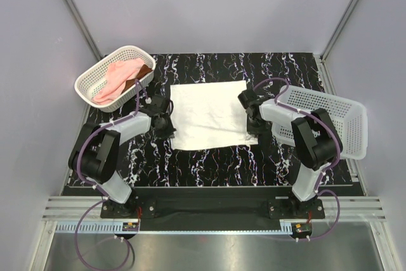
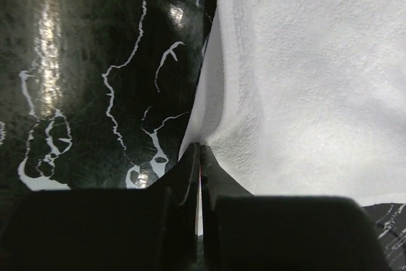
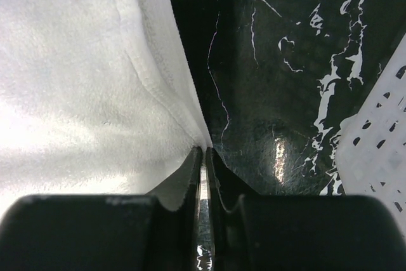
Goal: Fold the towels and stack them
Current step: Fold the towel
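The cream-white towel (image 1: 209, 113) lies spread flat on the black marbled table (image 1: 209, 163) between the arms. My left gripper (image 1: 166, 124) is at its left edge, shut on the hem, which rises in a ridge to the fingertips (image 2: 200, 146). At the right edge, my right gripper (image 1: 252, 122) pinches the towel (image 3: 63, 80) at its tips (image 3: 204, 149), with only a thin slit between the jaws. The pale pink towel (image 1: 117, 77) and the rust-brown towel (image 1: 142, 73) lie crumpled in the basket at the back left.
A white lattice basket (image 1: 89, 87) stands at the back left corner. A second white lattice basket (image 1: 342, 118) lies tilted at the right edge, close beside the right arm, and shows in the right wrist view (image 3: 380, 150). Grey walls enclose the table.
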